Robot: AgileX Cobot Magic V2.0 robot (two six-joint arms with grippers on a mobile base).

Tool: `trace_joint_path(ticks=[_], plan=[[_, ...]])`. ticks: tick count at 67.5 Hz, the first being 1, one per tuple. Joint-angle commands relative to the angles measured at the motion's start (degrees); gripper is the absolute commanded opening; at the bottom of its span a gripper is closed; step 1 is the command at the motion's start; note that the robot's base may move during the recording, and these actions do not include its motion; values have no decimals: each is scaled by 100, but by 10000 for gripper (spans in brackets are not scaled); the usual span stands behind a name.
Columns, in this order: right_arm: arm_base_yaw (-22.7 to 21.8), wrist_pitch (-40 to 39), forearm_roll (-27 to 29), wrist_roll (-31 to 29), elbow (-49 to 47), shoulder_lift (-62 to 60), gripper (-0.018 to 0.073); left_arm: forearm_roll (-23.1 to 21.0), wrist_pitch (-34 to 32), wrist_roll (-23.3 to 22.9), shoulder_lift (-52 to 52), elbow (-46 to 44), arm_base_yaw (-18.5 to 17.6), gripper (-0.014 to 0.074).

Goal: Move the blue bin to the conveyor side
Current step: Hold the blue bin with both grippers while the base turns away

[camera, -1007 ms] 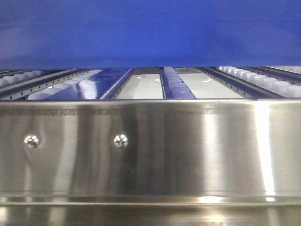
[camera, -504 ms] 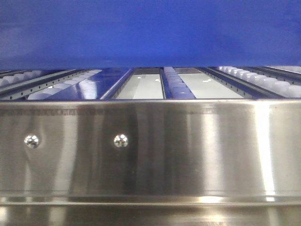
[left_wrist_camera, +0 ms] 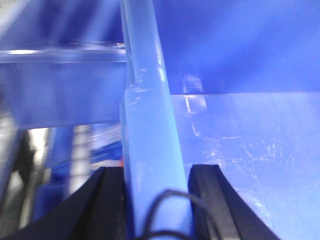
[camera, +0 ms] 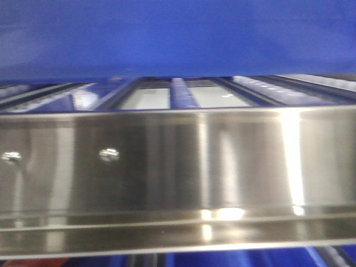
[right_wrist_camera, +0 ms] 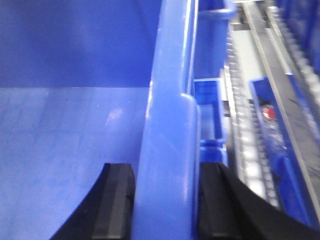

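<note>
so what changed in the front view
The steel rail and its screws slid left and a little up in frame, now blurred, so the view is shifting. The bin fills the top as before. The left gripper and right gripper each grip a bin wall; no earlier wrist pictures.

glossy blue bin (camera: 178,39), upright, open-topped, thick-rimmed, floor scuffed, its wall just above the roller tracks (camera: 181,93)

Black jaws; blue bin (camera: 178,39) glossy royal blue; conveyor frame (camera: 178,167) silver.
</note>
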Motion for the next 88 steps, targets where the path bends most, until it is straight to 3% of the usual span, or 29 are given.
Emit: trace_joint_path(ticks=[1,88], plan=[[-47,-590,-420,-99,-100,-114,-80,65,-635,123,-90,-108,-10,-16],[-47,-590,-420,-99,-100,-114,-80,65,-635,123,-90,-108,-10,-16]])
